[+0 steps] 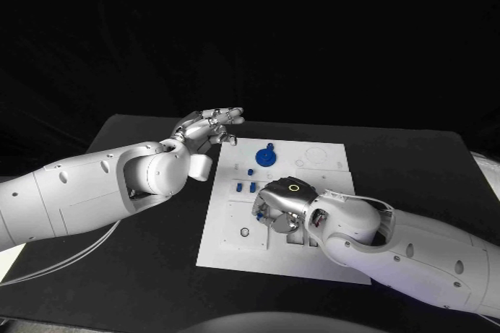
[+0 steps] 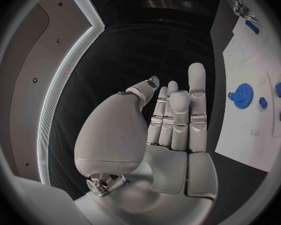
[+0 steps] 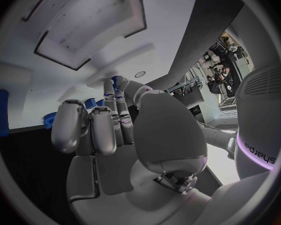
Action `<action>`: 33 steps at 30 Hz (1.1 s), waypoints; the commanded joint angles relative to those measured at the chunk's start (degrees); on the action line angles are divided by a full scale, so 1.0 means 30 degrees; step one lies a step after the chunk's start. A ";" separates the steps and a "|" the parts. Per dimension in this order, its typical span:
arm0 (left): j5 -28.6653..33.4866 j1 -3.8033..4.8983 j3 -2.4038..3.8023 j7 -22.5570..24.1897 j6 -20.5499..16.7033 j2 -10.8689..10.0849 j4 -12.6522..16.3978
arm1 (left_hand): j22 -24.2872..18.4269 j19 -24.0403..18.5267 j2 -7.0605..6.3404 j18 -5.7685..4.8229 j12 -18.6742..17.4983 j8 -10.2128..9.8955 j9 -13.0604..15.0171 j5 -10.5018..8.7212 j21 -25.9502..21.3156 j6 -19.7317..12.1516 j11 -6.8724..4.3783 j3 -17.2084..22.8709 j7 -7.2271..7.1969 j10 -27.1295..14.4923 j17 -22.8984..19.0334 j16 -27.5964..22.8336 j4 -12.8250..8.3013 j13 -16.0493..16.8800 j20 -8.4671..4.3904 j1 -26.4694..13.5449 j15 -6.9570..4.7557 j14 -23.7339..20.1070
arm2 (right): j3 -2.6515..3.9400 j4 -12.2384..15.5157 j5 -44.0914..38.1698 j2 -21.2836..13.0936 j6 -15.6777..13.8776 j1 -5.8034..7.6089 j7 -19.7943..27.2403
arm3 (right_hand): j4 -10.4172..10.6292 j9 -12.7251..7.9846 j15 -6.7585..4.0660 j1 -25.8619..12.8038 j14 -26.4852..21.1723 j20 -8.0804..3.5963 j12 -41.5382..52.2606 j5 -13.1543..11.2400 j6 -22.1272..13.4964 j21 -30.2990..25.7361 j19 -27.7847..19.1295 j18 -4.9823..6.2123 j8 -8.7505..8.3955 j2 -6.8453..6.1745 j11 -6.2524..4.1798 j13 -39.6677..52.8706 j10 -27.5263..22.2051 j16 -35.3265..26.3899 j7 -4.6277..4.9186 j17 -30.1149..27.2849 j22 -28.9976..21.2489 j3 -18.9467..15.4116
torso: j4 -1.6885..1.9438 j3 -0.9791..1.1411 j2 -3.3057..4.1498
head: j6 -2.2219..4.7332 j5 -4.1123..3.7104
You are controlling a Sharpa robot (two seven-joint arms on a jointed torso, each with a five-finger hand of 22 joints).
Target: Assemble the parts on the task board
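Right hand (image 1: 283,203) rests on the task board (image 1: 235,239); left hand (image 1: 209,125) hovers open beside it.

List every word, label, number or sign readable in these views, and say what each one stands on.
"sharpa": on the white arm shell at the edge of the right wrist view, upside down, beside a purple light band.
Small dark marks printed on the task board, seen also in the left wrist view near the blue gear: too small to read.
No other readable text.
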 commanded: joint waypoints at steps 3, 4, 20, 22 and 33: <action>-0.0046 0.0012 0.0011 0.0024 0.0177 -0.0002 0.0054 | -0.0023 0.0047 0.0110 0.0209 0.0056 0.0086 -0.0029 0.0100 -0.0077 -0.0160 -0.0010 -0.0059 -0.0036 -0.0158 -0.0018 -0.0047 -0.0026 0.0013 -0.0007 -0.0013 -0.0007 -0.0137 | -0.0026 -0.0086 -0.0280 -0.0033 -0.0248 -0.0032 -0.0041 | 0.0006 -0.0245 0.0249 -0.0218 0.0668 0.0191 0.0184 0.0107 -0.0771 -0.0567 -0.0375 0.0272 -0.0074 -0.0176 0.0252 0.0073 -0.1134 -0.0417 0.0017 -0.0614 -0.0832 -0.0358 | -0.0032 0.0016 0.0004 | -0.0014 0.0020; -0.0046 0.0012 0.0011 0.0017 0.0184 -0.0005 0.0056 | -0.0023 0.0047 0.0110 0.0209 0.0056 0.0086 -0.0029 0.0100 -0.0077 -0.0160 -0.0010 -0.0059 -0.0036 -0.0158 -0.0018 -0.0047 -0.0026 0.0013 -0.0007 -0.0013 -0.0007 -0.0137 | -0.0027 -0.0091 -0.0261 -0.0046 -0.0340 -0.0032 0.0023 | -0.0012 -0.0273 0.0261 -0.0198 0.0634 0.0211 0.0201 0.0116 -0.0886 -0.0705 -0.0465 0.0315 -0.0073 -0.0216 0.0269 0.0077 -0.1299 -0.0500 0.0014 -0.0739 -0.1044 -0.0426 | -0.0029 0.0020 0.0009 | -0.0008 0.0014; -0.0046 0.0009 0.0002 -0.0029 0.0251 -0.0103 0.0014 | -0.0033 0.0055 0.0131 0.0209 0.0070 0.0076 -0.0034 0.0103 -0.0087 -0.0200 0.0001 -0.0063 -0.0026 -0.0219 -0.0005 -0.0027 -0.0046 0.0008 -0.0005 0.0014 -0.0002 -0.0129 | 0.0230 0.2084 0.0368 -0.2433 -0.1829 0.0384 0.0256 | -0.0030 -0.0320 0.0255 -0.0188 0.0581 0.0242 0.0452 0.0371 -0.1115 -0.0943 -0.0584 0.0374 -0.0036 -0.0407 0.0258 0.0134 -0.1426 -0.0697 0.0007 -0.1042 -0.1360 -0.0855 | -0.0056 0.0023 0.0001 | 0.0205 -0.0175; -0.0046 0.0008 0.0000 -0.0031 0.0260 -0.0123 0.0015 | -0.0033 0.0055 0.0131 0.0209 0.0070 0.0076 -0.0034 0.0103 -0.0087 -0.0200 0.0001 -0.0063 -0.0026 -0.0219 -0.0005 -0.0027 -0.0046 0.0008 -0.0005 0.0014 -0.0002 -0.0129 | 0.0337 0.2314 0.0555 -0.2964 -0.1848 0.0630 0.0099 | -0.0034 -0.0322 0.0248 -0.0174 0.0574 0.0243 0.0480 0.0373 -0.1125 -0.0949 -0.0582 0.0374 -0.0036 -0.0413 0.0249 0.0138 -0.1400 -0.0720 -0.0006 -0.1078 -0.1366 -0.0878 | -0.0070 0.0027 -0.0008 | 0.0256 -0.0231; -0.0046 0.0008 -0.0014 -0.0018 0.0338 -0.0142 0.0042 | -0.0033 0.0055 0.0131 0.0209 0.0070 0.0076 -0.0034 0.0103 -0.0087 -0.0200 0.0001 -0.0063 -0.0026 -0.0219 -0.0005 -0.0027 -0.0046 0.0008 -0.0005 0.0014 -0.0002 -0.0129 | 0.0559 0.2384 0.1147 -0.5224 -0.0579 0.2012 -0.0730 | 0.0581 -0.0417 0.0614 0.0701 0.0651 0.0603 0.0458 0.0293 -0.3108 -0.1928 -0.0848 0.0589 -0.0037 -0.0688 0.0669 0.0131 -0.3431 -0.0710 -0.0440 -0.1072 -0.2739 -0.4267 | -0.0087 0.0008 -0.0038 | 0.0502 -0.0502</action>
